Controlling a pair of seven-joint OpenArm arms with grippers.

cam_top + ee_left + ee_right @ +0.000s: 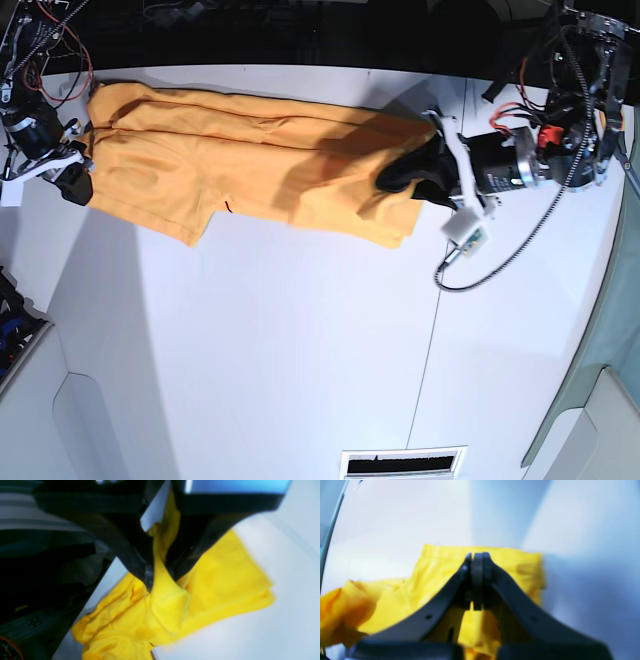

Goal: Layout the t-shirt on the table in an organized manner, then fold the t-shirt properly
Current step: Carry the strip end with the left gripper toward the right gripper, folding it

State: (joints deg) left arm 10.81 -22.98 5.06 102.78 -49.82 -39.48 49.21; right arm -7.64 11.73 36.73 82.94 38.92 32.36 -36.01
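t-shirt (250,160) stretches between my left gripper (160,577), pinched on its cloth, and my shut right gripper (477,557); a harder pull risks slipping it free.

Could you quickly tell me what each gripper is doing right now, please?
Left gripper: shut on the t-shirt.
Right gripper: shut; any cloth pinched cannot be told.

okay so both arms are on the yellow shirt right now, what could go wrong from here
1. The t-shirt is stretched between the left gripper and right gripper; pulling further apart might yank cloth out of one grip.
2. The left jaws pinch only a narrow bunched fold, so it could slip.
3. The shirt lies near the far edge of the table and could slide off.
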